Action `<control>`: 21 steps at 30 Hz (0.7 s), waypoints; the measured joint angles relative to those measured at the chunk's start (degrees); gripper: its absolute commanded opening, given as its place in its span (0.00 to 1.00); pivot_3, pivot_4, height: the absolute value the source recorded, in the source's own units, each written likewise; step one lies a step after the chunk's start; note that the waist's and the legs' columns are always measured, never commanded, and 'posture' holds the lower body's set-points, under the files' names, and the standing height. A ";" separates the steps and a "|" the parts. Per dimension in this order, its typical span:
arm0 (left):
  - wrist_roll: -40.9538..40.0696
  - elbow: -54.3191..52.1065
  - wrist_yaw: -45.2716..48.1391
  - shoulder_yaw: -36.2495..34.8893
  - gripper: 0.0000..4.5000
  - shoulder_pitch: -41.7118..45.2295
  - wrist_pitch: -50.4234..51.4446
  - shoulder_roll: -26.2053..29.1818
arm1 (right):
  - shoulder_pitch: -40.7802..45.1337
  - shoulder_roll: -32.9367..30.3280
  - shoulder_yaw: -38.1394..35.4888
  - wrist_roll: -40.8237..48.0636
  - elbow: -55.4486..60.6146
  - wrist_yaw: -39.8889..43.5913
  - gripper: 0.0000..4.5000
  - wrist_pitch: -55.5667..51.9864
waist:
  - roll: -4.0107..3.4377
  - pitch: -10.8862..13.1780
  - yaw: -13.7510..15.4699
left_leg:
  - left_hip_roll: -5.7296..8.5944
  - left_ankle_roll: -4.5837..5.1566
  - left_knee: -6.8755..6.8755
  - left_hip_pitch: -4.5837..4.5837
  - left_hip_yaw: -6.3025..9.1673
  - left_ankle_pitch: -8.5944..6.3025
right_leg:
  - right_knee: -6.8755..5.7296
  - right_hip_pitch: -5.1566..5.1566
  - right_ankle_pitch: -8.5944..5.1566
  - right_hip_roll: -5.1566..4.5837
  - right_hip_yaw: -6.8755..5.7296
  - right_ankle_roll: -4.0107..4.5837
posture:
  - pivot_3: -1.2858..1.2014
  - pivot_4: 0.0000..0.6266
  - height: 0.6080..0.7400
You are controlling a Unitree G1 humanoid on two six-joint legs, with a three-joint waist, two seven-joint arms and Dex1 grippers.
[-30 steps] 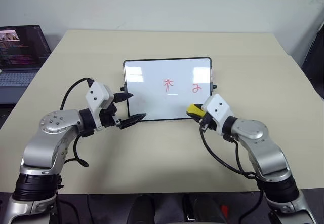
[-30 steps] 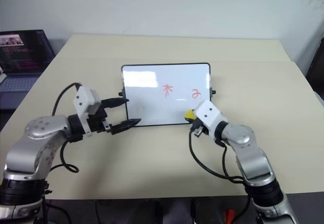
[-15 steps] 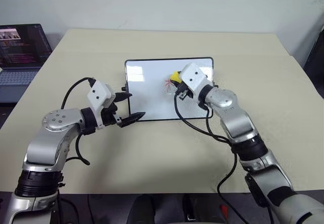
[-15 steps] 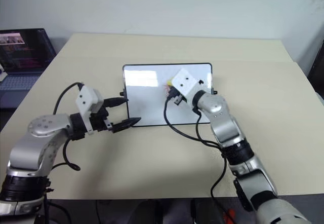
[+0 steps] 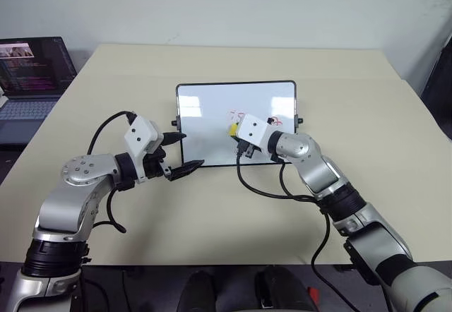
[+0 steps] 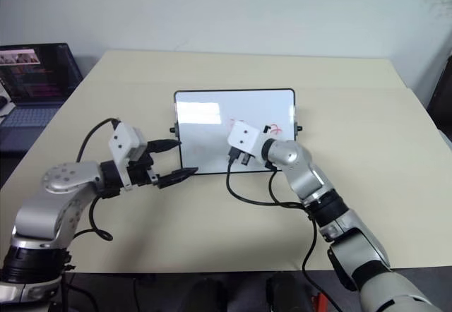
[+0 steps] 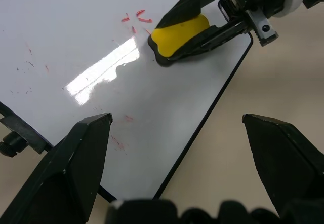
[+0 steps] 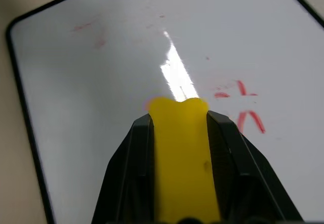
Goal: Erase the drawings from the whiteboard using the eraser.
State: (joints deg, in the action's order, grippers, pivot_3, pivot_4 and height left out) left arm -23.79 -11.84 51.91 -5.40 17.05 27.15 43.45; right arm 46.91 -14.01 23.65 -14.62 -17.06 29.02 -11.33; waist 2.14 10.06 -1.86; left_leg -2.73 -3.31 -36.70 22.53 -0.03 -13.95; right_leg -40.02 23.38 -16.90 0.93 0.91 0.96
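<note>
On the beige counter [image 5: 212, 213], toward its far middle, lies the whiteboard [image 5: 205, 125], its long edges running parallel to the counter's far edge. Over the board's middle the right gripper [image 8: 179, 117] has its black fingers [image 8: 129, 168] clamped tight on the yellow eraser [image 7: 179, 31], whose front end touches the white surface (its dark underside faces the board). Just beside the eraser, toward the board's far edge, are the drawings [image 8: 245, 105]: a few broken red strokes, with another red scribble by the board's right edge in the head views. Fainter red smudges lie near the board's left end. At the board's near left corner the left gripper [image 5: 182, 152] hovers with its fingers [image 7: 76, 158] spread wide and nothing between them, one fingertip over the board's left edge, the other just off its near edge. A laptop [image 5: 32, 72] with a lit screen sits beyond the counter's left edge.
</note>
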 measured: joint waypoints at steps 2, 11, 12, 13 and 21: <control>-0.03 -0.21 0.01 0.01 1.00 -0.31 0.00 0.00 | 2.10 0.14 -1.54 -0.44 -2.72 -3.08 0.24 1.18 | 0.00 0.00 0.00 | 0.00 0.01 -0.10 0.02 0.01 0.01 | -0.02 -0.01 0.01 0.02 -0.01 -0.03 | 0.52 0.24 1.00; -0.22 -1.13 -0.04 0.01 1.00 -0.68 0.16 0.00 | 0.57 -1.18 -0.99 0.03 -0.61 4.86 0.24 0.50 | 0.02 -0.01 0.02 | -0.03 0.02 -0.15 0.05 0.03 0.00 | 0.00 -0.04 0.05 0.01 0.01 0.03 | 0.52 0.24 1.00; -0.23 -1.15 -0.04 0.01 1.00 -0.68 0.16 0.00 | 0.00 -1.17 -0.63 0.03 -0.11 5.84 0.24 0.25 | 0.02 -0.01 0.00 | -0.03 0.02 -0.15 0.04 0.03 0.00 | -0.01 -0.04 0.05 0.01 0.01 0.03 | 0.52 0.24 1.00; -0.23 -1.15 -0.04 0.01 1.00 -0.68 0.16 0.00 | -0.36 -1.14 -0.34 -0.01 0.09 6.02 0.24 0.17 | 0.02 -0.01 -0.02 | -0.03 0.02 -0.15 0.01 0.02 0.00 | -0.02 -0.06 0.05 0.01 0.02 0.02 | 0.52 0.24 1.00; -0.26 -1.25 -0.08 0.10 1.00 -0.67 0.23 -0.01 | 4.99 -0.11 -3.51 -2.29 -6.52 -4.13 0.24 3.39 | 0.00 0.00 0.15 | -0.02 0.02 -0.20 0.07 0.04 0.02 | 0.00 -0.05 0.08 0.00 -0.01 0.00 | 0.52 0.24 1.00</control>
State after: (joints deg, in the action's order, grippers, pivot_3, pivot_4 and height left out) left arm -24.05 -13.10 51.83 -5.30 16.38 27.38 43.44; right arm 51.90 -14.12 20.14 -16.91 -23.59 24.89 -7.94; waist 2.14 10.06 -1.71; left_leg -2.75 -3.29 -36.90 22.60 0.01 -13.94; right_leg -40.02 23.33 -16.82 0.93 0.90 0.96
